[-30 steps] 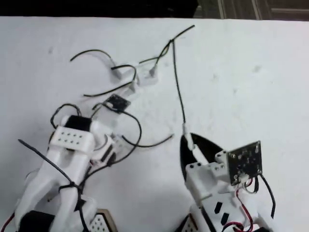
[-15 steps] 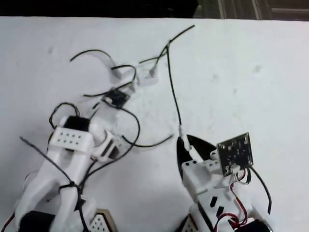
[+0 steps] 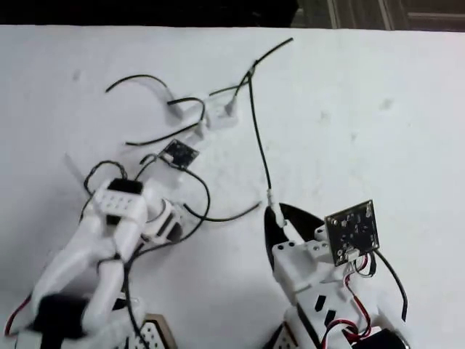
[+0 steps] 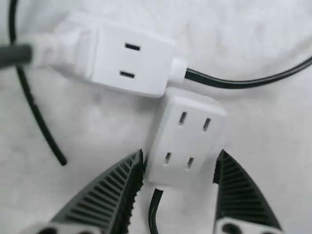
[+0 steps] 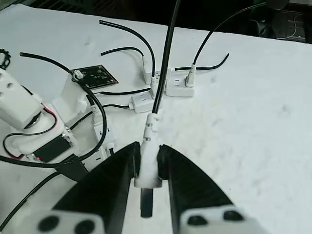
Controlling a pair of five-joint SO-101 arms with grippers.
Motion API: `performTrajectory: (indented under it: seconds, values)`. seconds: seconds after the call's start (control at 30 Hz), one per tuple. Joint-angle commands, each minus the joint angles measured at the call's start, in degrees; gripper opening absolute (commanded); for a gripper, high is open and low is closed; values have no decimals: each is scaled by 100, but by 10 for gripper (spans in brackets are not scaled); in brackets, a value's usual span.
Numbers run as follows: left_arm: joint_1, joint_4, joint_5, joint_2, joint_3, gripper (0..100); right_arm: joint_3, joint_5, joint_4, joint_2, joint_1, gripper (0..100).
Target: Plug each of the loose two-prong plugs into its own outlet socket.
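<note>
Right pincer (image 5: 148, 147) pinches a plug (image 3: 280, 216), lower centre in the high view. Left pincer (image 4: 180, 158), spread, straddles a socket (image 4: 187, 131). Likely next: clamp the socket, bring the plug across.

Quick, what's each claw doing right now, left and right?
Left claw: open, one finger on either side of the white outlet socket.
Right claw: closed on the white plug.
</note>
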Motion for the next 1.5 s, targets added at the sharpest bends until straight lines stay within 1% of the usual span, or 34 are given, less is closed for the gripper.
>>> performTrajectory:
  seconds: [0.0,0.1,0.23,0.37,0.57,0.7,0.8,0.93,1.0,1.07,1.17,1.23,1.33,1.4,1.47]
  values:
    - [277,527,-9,752,-809,171,-26,0,-110,66,-4,17]
    - [699,756,70,752,-844,134,-18,0,-101,66,-4,17]
    - [1068,967,862,558,-862,175,-18,0,-101,66,-4,17]
    - [1042,1204,897,163,-862,233,0,0,-92,66,-4,17]
    - [1033,1723,932,-884,-888,245,0,18,-92,66,-4,17]
    - [796,1934,932,-1648,-844,246,0,53,-110,92,-4,17]
    - [488,2031,941,-2123,-844,246,0,53,-127,110,-31,17]
    - [-75,1785,958,-2633,-870,243,-26,105,-338,119,-48,17]
    - [-242,1600,1134,-2879,-879,244,0,343,-470,127,-242,17]
    - [-215,1459,1477,-3116,-888,245,0,484,-479,127,-673,17]
    - [48,1415,1873,-3459,-888,245,0,536,-479,198,-1508,17]
    - [251,1415,2075,-3723,-888,245,0,527,-479,479,-1895,17]
    - [514,1415,2505,-4163,-879,245,-44,501,-514,1095,-2158,17]
    - [637,1415,2796,-4479,-853,245,-114,519,-681,1411,-2211,17]
    - [752,1415,2927,-4778,-844,245,-193,536,-796,1604,-2220,17]
